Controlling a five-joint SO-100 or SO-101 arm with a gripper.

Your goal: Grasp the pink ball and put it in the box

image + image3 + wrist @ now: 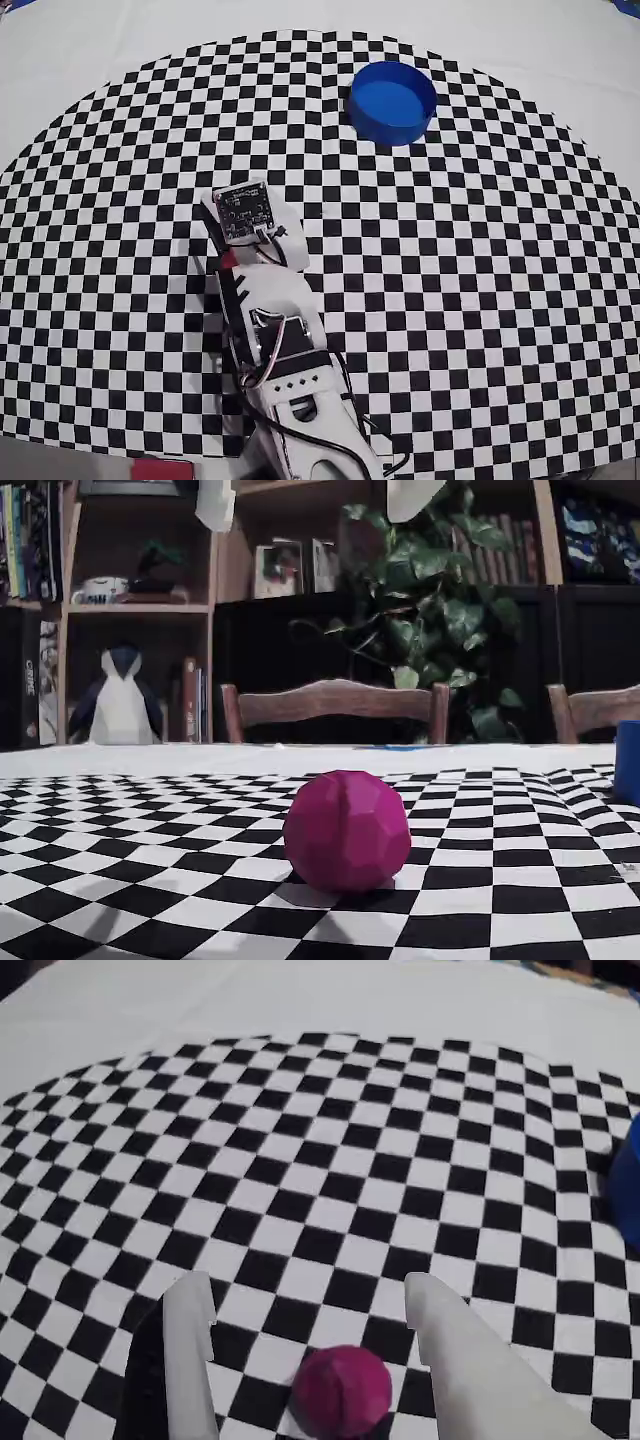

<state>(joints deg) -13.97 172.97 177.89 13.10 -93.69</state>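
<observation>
The pink ball (342, 1390) rests on the checkered cloth between my two white fingers, closer to the right finger (450, 1360) than to the left one (190, 1360). My gripper (308, 1290) is open and neither finger visibly touches the ball. In the fixed view the ball (347, 830) sits on the cloth with the two fingertips high above it at the top edge. The box (393, 102), a round blue container, stands near the cloth's far edge, just right of centre, in the overhead view, and only its edge (628, 1195) shows in the wrist view. In the overhead view the arm (265, 320) hides the ball.
The black-and-white checkered cloth (480, 300) covers the table, with plain white cloth beyond it. Behind the table in the fixed view stand wooden chairs (335, 705), a leafy plant (440, 610) and bookshelves.
</observation>
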